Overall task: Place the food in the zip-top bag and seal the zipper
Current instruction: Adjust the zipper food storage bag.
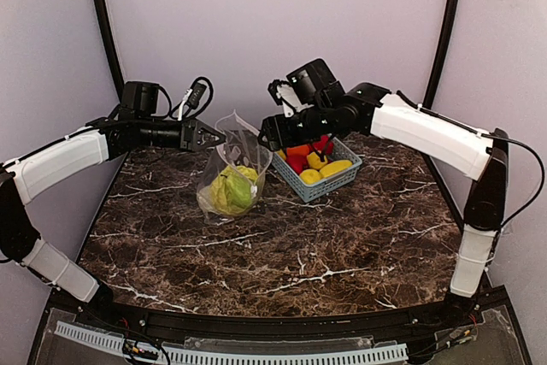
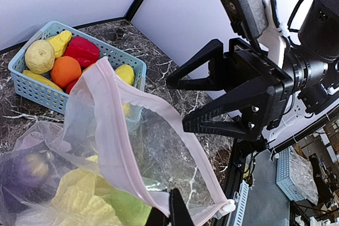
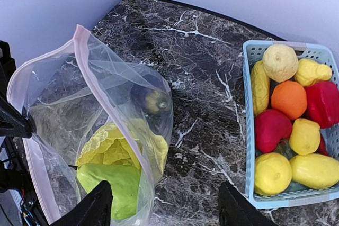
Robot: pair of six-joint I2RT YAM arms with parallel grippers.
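Left tool (image 2: pixel 170 209) pinches zipper (image 2: pixel 114 130) — right tool (image 3: pixel 168 207) spread beside zip-top bag (image 3: pixel 63 104).

The left arm (image 1: pixel 60 160) and the right arm (image 1: pixel 427 134) both wear smooth white shells over their long links, with black joints at elbow and wrist. Thin black cables (image 1: pixel 197 94) loop off the wrists and trail along the links, and a boxy black camera (image 1: pixel 309 79) rides each wrist. The fingers (image 2: pixel 228 107) are matte black, triangular and pointed, with open cut-outs.
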